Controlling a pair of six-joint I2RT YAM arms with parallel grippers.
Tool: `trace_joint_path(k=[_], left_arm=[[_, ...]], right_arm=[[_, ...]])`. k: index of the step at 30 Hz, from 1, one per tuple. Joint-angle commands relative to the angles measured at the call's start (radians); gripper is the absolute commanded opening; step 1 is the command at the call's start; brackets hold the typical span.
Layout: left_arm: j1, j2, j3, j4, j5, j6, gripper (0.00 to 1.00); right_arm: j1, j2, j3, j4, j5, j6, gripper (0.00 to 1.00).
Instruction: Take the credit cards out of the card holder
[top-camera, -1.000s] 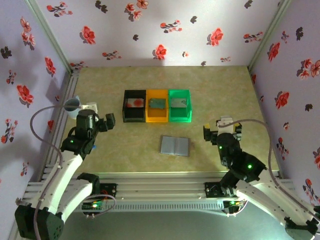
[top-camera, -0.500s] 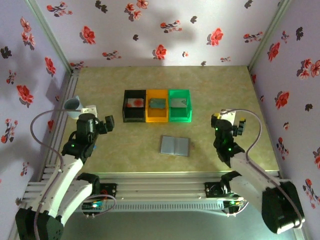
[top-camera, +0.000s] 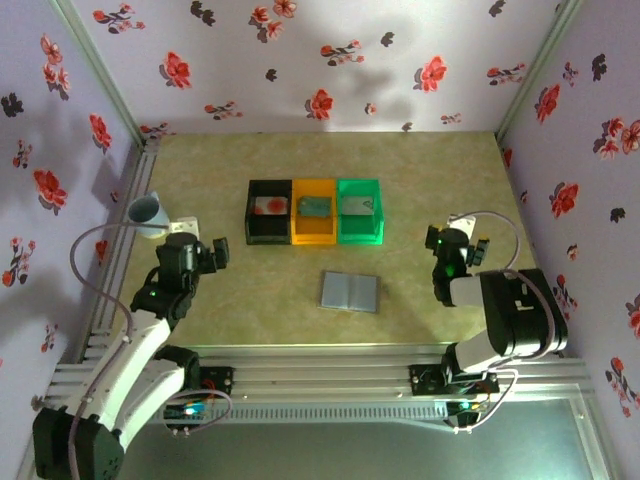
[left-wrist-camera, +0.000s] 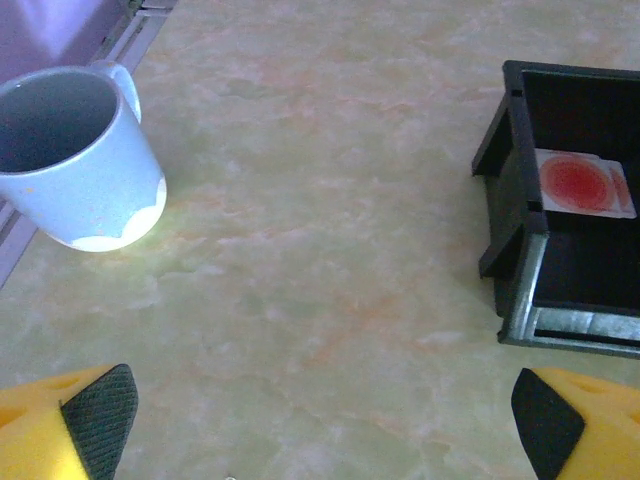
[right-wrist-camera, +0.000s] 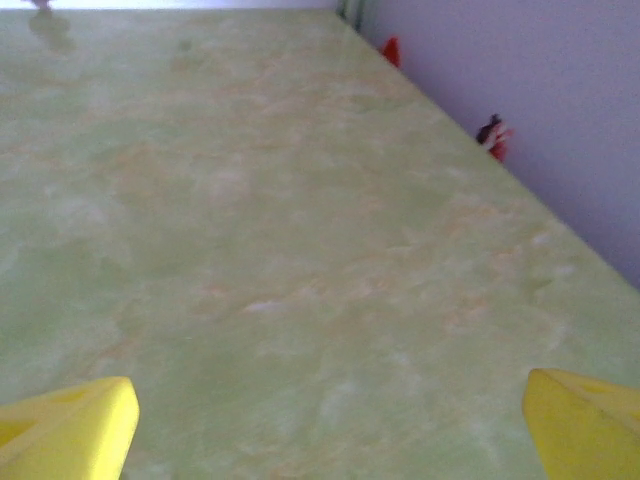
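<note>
The blue-grey card holder (top-camera: 350, 291) lies open and flat on the table, below the bins. A white card with a red mark (top-camera: 270, 206) (left-wrist-camera: 586, 183) lies in the black bin (top-camera: 269, 236). A grey-green card (top-camera: 315, 206) lies in the orange bin (top-camera: 314, 235), a silvery card (top-camera: 358, 205) in the green bin (top-camera: 360, 236). My left gripper (top-camera: 218, 250) is open at the table's left, its yellow fingertips (left-wrist-camera: 95, 415) wide apart over bare table. My right gripper (top-camera: 447, 243) is open at the right, folded back, fingertips (right-wrist-camera: 70, 425) spread over bare table.
A light blue mug (top-camera: 148, 212) (left-wrist-camera: 72, 160) stands at the left edge beside my left arm. Floral walls close the table on three sides; the right wall (right-wrist-camera: 520, 90) runs near my right gripper. Bare tabletop lies between card holder and both grippers.
My right arm has drawn back and folded in toward its base, the gripper sinking toward the table. My left gripper has sunk slightly nearer its base. Cards and holder lie unmoved.
</note>
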Motion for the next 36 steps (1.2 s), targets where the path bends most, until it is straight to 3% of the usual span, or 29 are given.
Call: trace_joint_path(k=[1,2,4,6,8,11,15,18,24,28,32,35,36], left_arm=[[-0.001,0.017,-0.034,0.092,-0.069,0.012,1.0],[0.005,0.023,-0.043,0.115,-0.073,0.012,1.0],[0.042,0.04,-0.066,0.169,-0.077,-0.014,1.0],[0.093,0.061,-0.074,0.207,-0.063,-0.042,1.0],[0.143,0.098,-0.068,0.243,-0.062,-0.035,1.0],[0.192,0.166,-0.061,0.314,-0.071,-0.008,1.0],[0.216,0.271,-0.123,0.554,-0.084,0.091,1.0],[0.263,0.367,-0.147,0.664,-0.077,0.048,1.0],[0.296,0.512,-0.142,0.855,-0.03,0.036,1.0],[0.3,0.586,-0.09,0.877,0.05,0.117,1.0],[0.329,0.661,-0.136,1.048,0.042,0.111,1.0],[0.328,0.718,-0.13,1.085,0.185,0.165,1.0],[0.328,0.758,-0.13,1.129,0.187,0.174,1.0]], right_arm=[[-0.034,0.062,0.036,0.11,-0.095,0.051,0.99],[-0.035,0.098,0.015,0.223,-0.073,0.04,0.99],[-0.038,0.035,0.058,0.023,-0.083,0.08,0.99],[-0.04,0.083,0.027,0.169,-0.078,0.051,0.99],[-0.04,0.048,0.046,0.076,-0.084,0.067,0.99],[-0.04,0.07,0.029,0.144,-0.081,0.054,0.99],[-0.04,0.064,0.036,0.119,-0.082,0.056,0.99],[-0.04,0.057,0.039,0.1,-0.083,0.061,0.99],[-0.04,0.061,0.039,0.107,-0.082,0.06,0.99],[-0.04,0.061,0.039,0.107,-0.082,0.061,0.99],[-0.041,0.061,0.04,0.107,-0.083,0.061,0.99],[-0.041,0.061,0.04,0.105,-0.083,0.063,0.99],[-0.041,0.061,0.04,0.105,-0.083,0.063,0.99]])
